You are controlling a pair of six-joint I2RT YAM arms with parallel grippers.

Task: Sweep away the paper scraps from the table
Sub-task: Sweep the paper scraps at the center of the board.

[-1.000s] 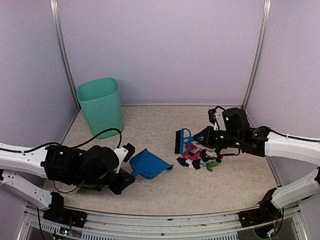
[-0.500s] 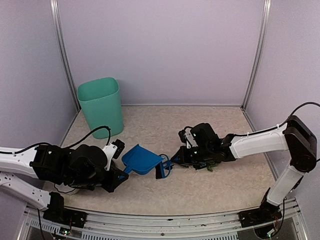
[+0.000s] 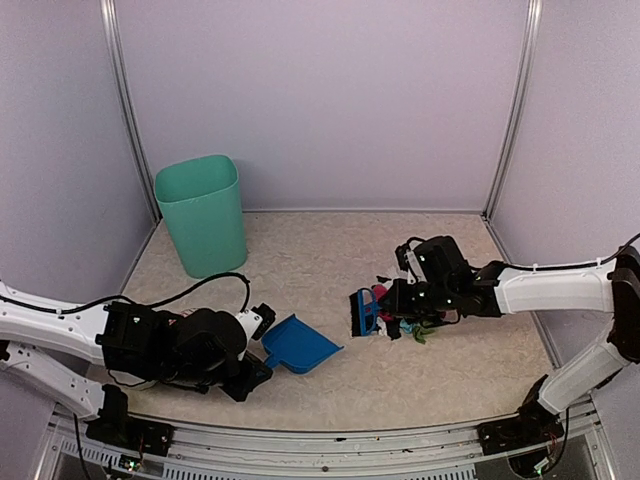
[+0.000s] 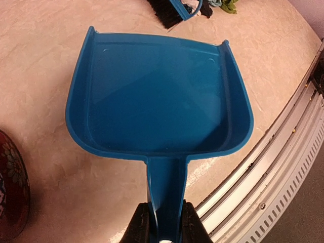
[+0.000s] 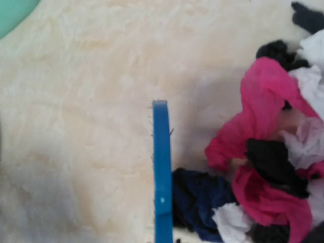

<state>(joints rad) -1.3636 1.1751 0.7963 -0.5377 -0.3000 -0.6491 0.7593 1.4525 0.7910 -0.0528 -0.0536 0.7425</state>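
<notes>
The paper scraps (image 3: 408,320) lie bunched on the table (image 3: 320,255) right of centre: pink, black and white bits (image 5: 263,152), with a few showing past the dustpan (image 4: 223,4). My right gripper (image 3: 392,303) is shut on the small blue hand brush (image 3: 363,311), which stands at the pile's left edge. Only the brush's blue edge (image 5: 162,177) shows in the right wrist view; the fingers are hidden there. My left gripper (image 4: 164,225) is shut on the handle of the blue dustpan (image 4: 159,96), which is held above the table with its mouth toward the brush (image 4: 164,10).
A green bin (image 3: 203,215) stands at the back left. The metal front rail (image 4: 283,152) runs close in front of the dustpan (image 3: 300,345). A dark red patterned object (image 4: 10,187) shows at the left edge of the left wrist view. Grey walls enclose the table.
The right arm swept the brush left to the dustpan's mouth, then drew it back to the pile's left edge. The left arm shifted the dustpan slightly nearer the front.
</notes>
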